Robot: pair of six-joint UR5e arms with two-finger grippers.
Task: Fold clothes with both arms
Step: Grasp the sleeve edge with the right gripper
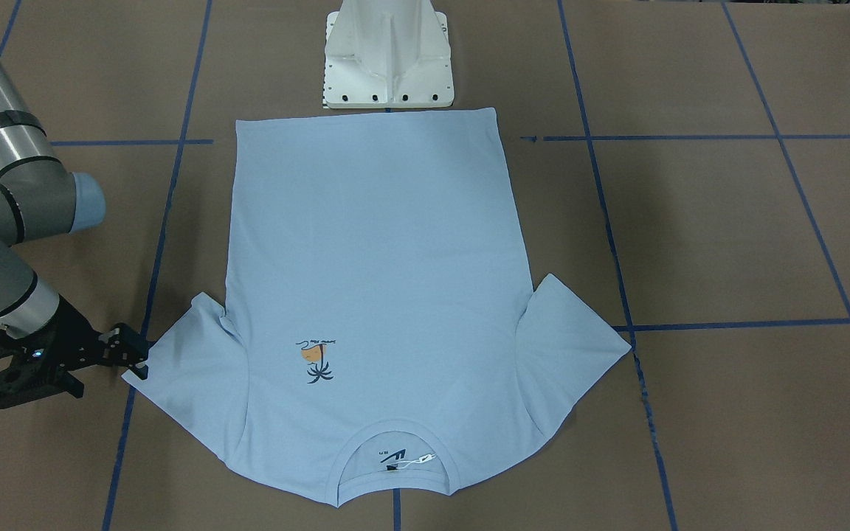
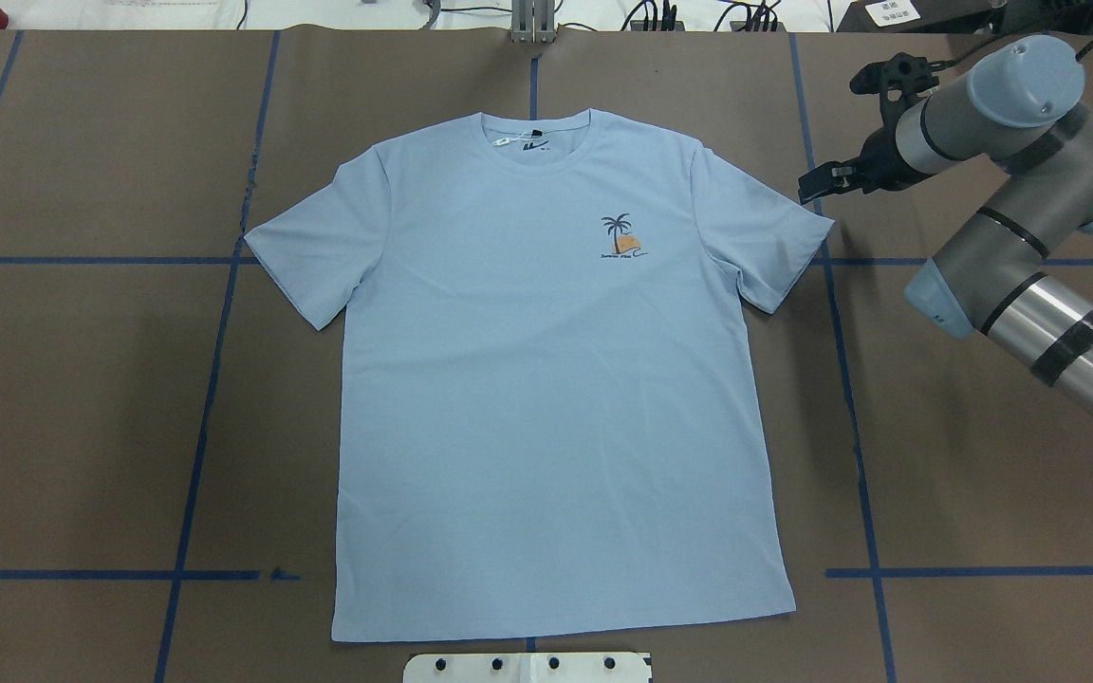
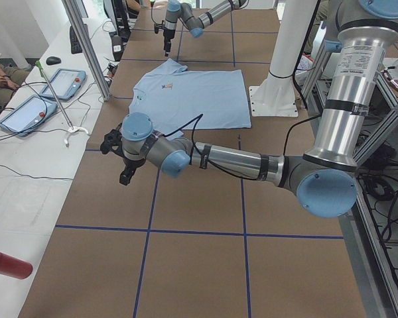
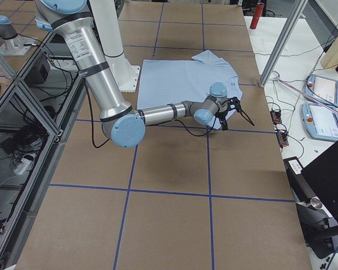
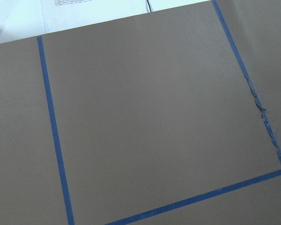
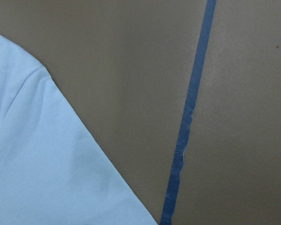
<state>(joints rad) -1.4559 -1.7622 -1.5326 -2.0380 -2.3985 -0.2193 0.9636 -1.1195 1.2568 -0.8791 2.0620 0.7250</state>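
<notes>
The light blue T-shirt [image 2: 556, 379] lies flat and face up in the middle of the table, collar toward the far side, with a small palm print [image 2: 622, 237] on the chest. It also shows in the front-facing view [image 1: 373, 280]. My right gripper [image 2: 814, 182] hangs low just beside the tip of the shirt sleeve on my right, apart from the cloth, and looks open and empty [image 1: 141, 360]. My left gripper [image 3: 117, 158] shows only in the exterior left view, over bare table well away from the shirt; I cannot tell if it is open or shut.
The brown table [image 2: 82, 427] carries a grid of blue tape lines [image 2: 855, 427]. The white pedestal base [image 1: 388, 55] stands at the shirt's hem. Tablets [image 3: 26, 112] and cables lie on the white side bench. A red cylinder [image 3: 6, 264] lies at the table's left end.
</notes>
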